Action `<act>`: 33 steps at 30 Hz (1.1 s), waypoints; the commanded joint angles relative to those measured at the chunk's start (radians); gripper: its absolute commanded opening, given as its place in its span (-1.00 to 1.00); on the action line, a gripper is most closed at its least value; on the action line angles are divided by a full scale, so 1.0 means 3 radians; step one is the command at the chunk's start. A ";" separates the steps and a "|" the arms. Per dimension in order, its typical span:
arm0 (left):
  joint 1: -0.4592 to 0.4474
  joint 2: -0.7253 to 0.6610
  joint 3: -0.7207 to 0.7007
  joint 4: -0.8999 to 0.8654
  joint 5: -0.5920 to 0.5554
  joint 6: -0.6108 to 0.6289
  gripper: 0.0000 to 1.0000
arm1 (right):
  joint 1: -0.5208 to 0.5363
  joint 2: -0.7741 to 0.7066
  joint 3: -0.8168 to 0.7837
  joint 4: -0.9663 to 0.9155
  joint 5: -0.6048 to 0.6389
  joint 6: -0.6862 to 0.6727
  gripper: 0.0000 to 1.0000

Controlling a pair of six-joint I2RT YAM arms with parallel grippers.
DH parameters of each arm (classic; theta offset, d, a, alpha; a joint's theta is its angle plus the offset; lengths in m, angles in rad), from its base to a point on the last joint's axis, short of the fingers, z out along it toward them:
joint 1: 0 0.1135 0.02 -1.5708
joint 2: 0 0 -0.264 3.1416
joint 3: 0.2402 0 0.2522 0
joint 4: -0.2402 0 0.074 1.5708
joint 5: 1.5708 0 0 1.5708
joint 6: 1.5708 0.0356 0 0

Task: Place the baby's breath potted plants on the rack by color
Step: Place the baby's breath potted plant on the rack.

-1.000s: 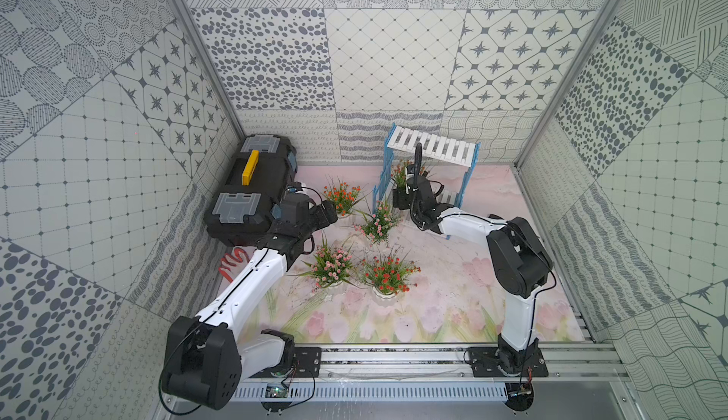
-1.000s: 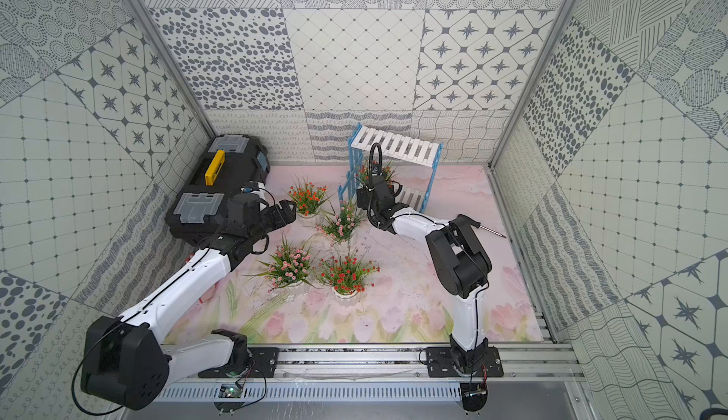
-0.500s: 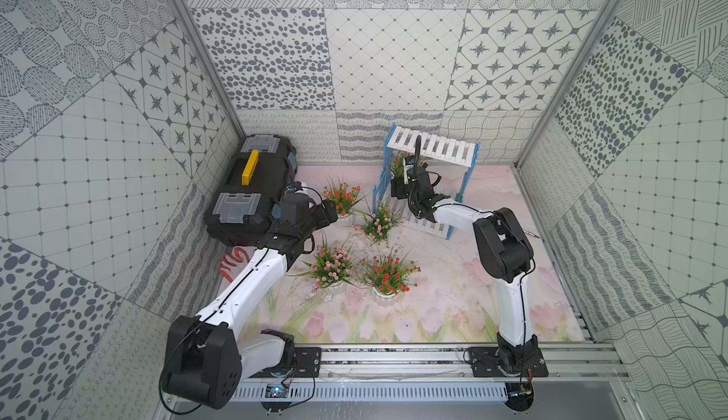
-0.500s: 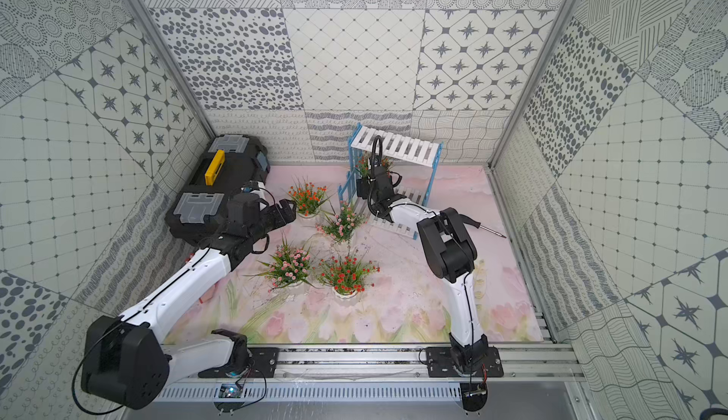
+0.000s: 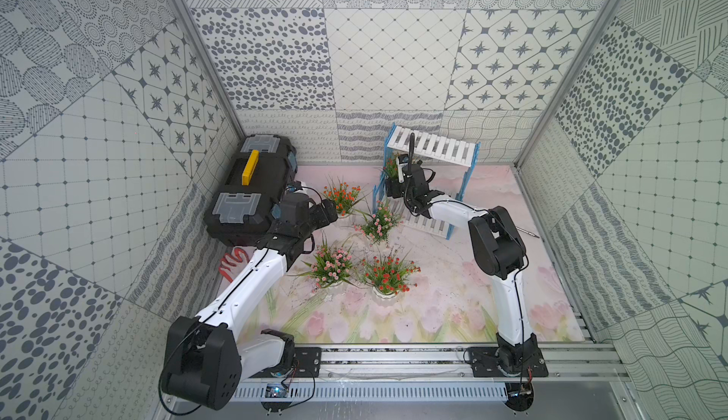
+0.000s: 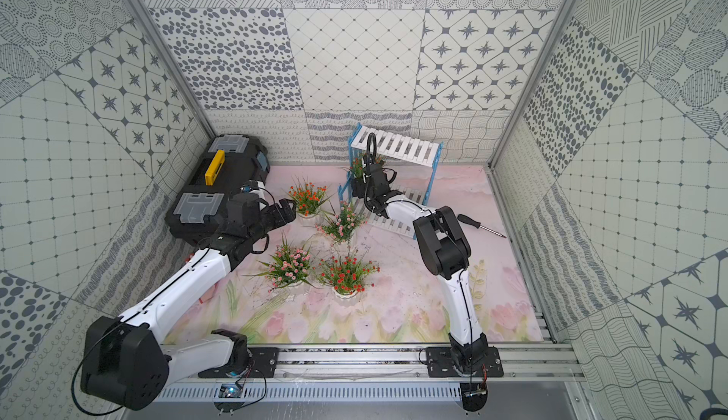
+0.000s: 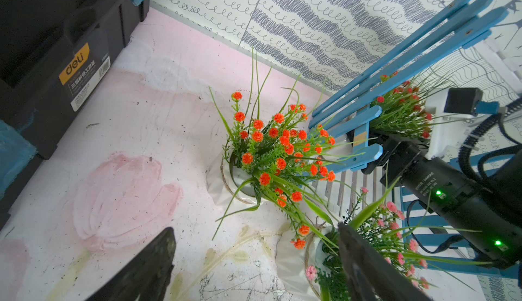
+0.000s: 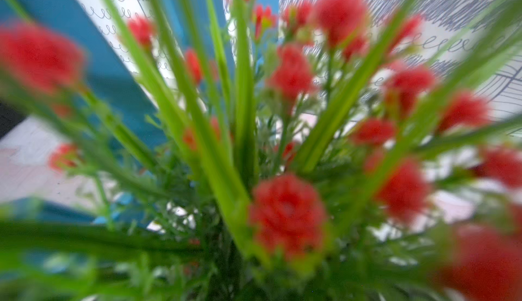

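Right end effector (image 5: 394,192) is by the red plant (image 7: 401,113) at the rack's (image 5: 433,148) lower shelf, can't tell if it's gripping or not. Left end effector (image 7: 255,230) hangs wide open, holding nothing.

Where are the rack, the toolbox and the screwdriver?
rack (image 5: 445,149): in a top view, upper white slats.
toolbox (image 5: 250,167): in a top view, yellow handle.
screwdriver (image 6: 468,220): in a top view, black handle.

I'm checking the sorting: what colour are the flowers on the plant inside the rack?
Orange-red; the plant shows best in the left wrist view.
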 commanded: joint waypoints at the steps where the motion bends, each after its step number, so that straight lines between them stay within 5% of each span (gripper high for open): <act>1: -0.0012 -0.0024 -0.0035 0.0218 0.0013 -0.0011 0.80 | 0.0002 -0.0007 0.0108 -0.0073 -0.0093 0.0035 0.86; 16: -0.0011 -0.0017 -0.0089 0.0301 0.0052 -0.0054 0.80 | -0.0003 -0.0523 -0.0624 0.0078 -0.0095 0.0143 0.96; 33: -0.0014 0.0072 0.0017 0.0152 0.0114 -0.0049 0.81 | 0.0092 -0.3053 -0.2217 -0.1087 -0.0742 0.0564 0.96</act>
